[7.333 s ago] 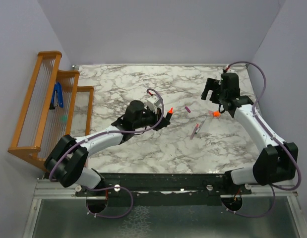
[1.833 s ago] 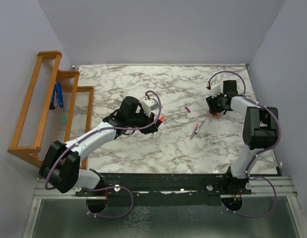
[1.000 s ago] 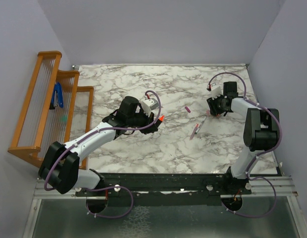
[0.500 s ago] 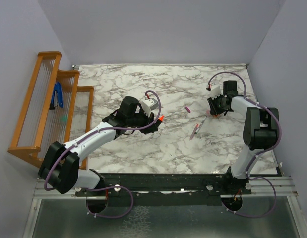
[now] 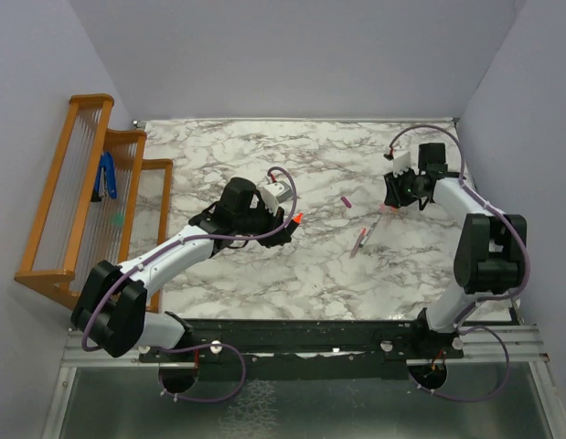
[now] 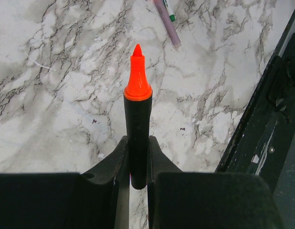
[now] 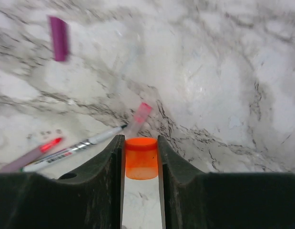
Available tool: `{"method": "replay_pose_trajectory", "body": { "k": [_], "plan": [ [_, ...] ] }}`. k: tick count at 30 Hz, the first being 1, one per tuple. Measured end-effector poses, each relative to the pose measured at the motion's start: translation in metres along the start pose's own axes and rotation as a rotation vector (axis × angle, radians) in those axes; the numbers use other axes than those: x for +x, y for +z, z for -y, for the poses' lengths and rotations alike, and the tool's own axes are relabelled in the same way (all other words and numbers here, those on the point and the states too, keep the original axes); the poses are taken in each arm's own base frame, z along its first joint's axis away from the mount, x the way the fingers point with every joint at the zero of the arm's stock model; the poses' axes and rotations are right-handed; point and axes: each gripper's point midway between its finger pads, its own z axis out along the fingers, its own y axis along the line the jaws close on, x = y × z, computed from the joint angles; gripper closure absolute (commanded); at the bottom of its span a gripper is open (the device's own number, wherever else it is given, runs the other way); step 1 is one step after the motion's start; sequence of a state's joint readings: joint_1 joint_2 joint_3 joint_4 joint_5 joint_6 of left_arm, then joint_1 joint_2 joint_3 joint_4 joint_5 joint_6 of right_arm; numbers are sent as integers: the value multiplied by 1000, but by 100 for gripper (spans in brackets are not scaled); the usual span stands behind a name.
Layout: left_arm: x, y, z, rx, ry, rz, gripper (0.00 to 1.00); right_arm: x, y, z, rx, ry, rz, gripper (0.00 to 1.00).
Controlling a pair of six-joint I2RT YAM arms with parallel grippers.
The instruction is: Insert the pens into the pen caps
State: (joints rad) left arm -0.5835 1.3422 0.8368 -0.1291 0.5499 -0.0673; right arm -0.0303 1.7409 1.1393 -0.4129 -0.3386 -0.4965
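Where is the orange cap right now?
In the right wrist view, the orange cap is pinched in the right gripper, at the far right of the table, with the pale pink cap and two thin pens just beyond.

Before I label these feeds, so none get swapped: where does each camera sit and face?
Top external: above, behind the bases, looking down on the table; both arms show.
Left wrist: looks along the left gripper, gripping the black marker.
Right wrist: along the right gripper, holding the orange cap.
Shared: magenta cap, top and right-wrist.
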Motion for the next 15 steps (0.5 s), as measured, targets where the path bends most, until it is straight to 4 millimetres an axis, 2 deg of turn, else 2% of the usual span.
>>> {"method": "replay_pose_trajectory", "body": {
  "k": [2, 4, 7, 9, 12, 15],
  "plan": [
    [1, 1, 0, 0, -4, -2, 100, -25, -19, -9, -12, -20, 95, 99],
    [1, 1, -1, 0, -12, -3, 100, -56, -42, -27, -34, -59, 221, 100],
    [-1, 4, 0, 6, -27, 7, 100, -101, -81, -70, -102, -128, 447, 100],
    [-5, 6, 3, 28, -36, 19, 100, -124, -106, -102, -169, -163, 591, 100],
    [-13, 9, 13, 91, -46, 49, 100, -144, -139, -141, -299, -171, 765, 100],
    [-28, 12, 29, 197, -63, 101, 100, -153, -160, -163, -413, -152, 865, 100]
  ]
}}
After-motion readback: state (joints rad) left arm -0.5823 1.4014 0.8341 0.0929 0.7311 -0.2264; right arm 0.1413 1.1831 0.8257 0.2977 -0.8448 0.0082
